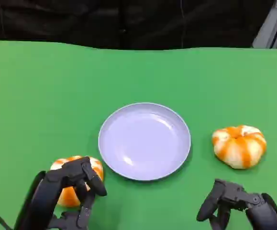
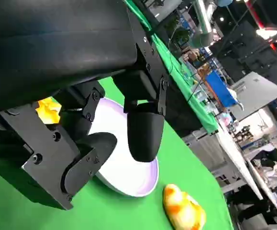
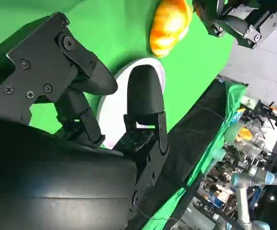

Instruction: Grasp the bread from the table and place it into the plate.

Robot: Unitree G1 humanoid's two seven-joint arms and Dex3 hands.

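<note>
Now the left hand (image 1: 69,191) is hovering over one bread (image 1: 67,183), fingers apart. The right hand (image 1: 234,203) is waiting near the plate (image 1: 144,141), fingers apart too.

Glossy smooth plate (image 1: 144,141) on matt green cloth table (image 1: 42,96); bread (image 1: 239,145) glazed-looking.

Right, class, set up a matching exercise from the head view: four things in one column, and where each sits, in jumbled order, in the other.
Things:
1. plate
2. left robot hand
3. right robot hand
4. right-side bread

Places:
A. lower right corner, over bare green cloth
B. middle of the table
C. right of the plate, nothing on it
D. lower left, over the other bread

Pairs: 1-B, 2-D, 3-A, 4-C
</note>
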